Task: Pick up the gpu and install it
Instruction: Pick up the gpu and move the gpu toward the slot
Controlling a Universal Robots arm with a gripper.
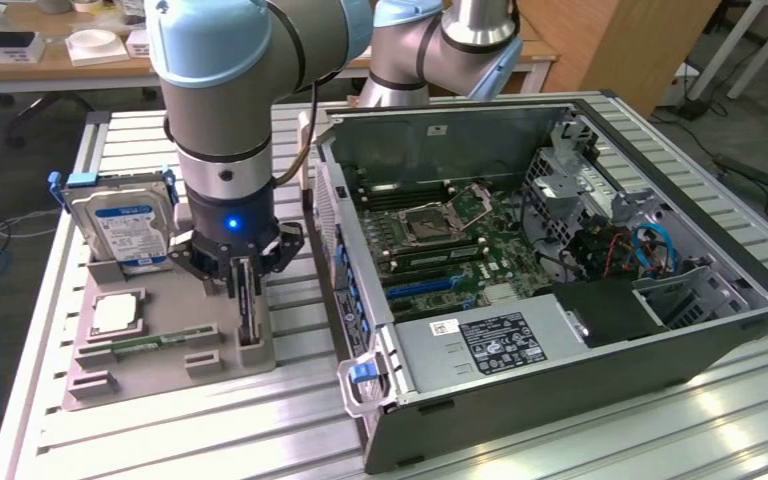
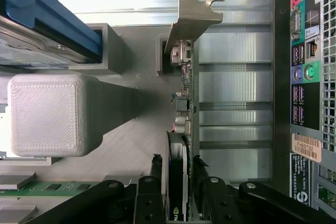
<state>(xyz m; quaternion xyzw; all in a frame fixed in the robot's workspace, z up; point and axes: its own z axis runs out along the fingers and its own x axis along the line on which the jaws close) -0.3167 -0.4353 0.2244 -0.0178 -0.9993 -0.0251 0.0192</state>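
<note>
The gpu (image 1: 247, 305) stands on edge in a slot of the grey holder (image 1: 117, 375), at the exterior view's left of the open computer case (image 1: 584, 330). In the wrist view the gpu (image 2: 182, 103) shows as a thin green board with a black cooler and a silver end bracket (image 2: 191, 17). My gripper (image 1: 244, 283) has come straight down over it. Its black fingers (image 2: 156, 162) straddle the card near one end, one on each face. My gripper (image 2: 177, 160) is part shut, with the card between its fingers.
The holder also carries a silver hard drive (image 1: 124, 225) with a blue-white label, a processor (image 1: 117, 312) and a green memory stick (image 1: 144, 345). The case's rear port panel (image 2: 304, 77) lies close beside the card. The case's motherboard (image 1: 451, 235) is exposed.
</note>
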